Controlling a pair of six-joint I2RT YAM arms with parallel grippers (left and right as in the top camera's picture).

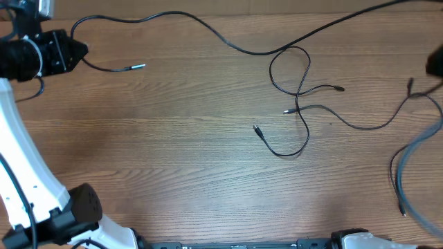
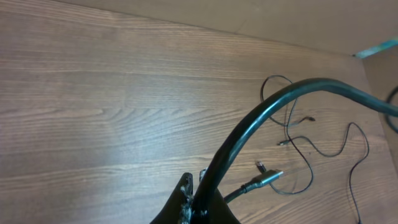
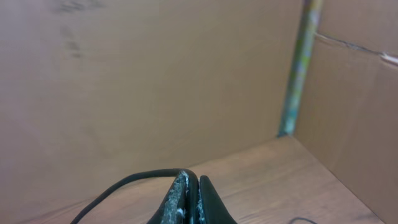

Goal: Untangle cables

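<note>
A long black cable [image 1: 208,28] runs along the far side of the table. Its silver plug end [image 1: 138,66] lies near my left gripper [image 1: 75,50], which is shut on this cable at the far left. The left wrist view shows the cable [image 2: 280,99] arching out of the shut jaws [image 2: 196,190]. Thin black cables [image 1: 301,90] lie looped and crossed mid-table, with small plugs [image 1: 286,111] beside them. They also show in the left wrist view [image 2: 292,134]. My right gripper [image 3: 191,180], raised at the far right edge [image 1: 436,62], is shut on a black cable [image 3: 124,182].
Another thin black strand [image 1: 396,173] curves down the right side to a plug [image 1: 401,211]. A grey arm cable [image 1: 422,149] hangs beside it. Cardboard walls [image 3: 155,74] stand behind the table. The left arm's base [image 1: 76,207] sits at the front left.
</note>
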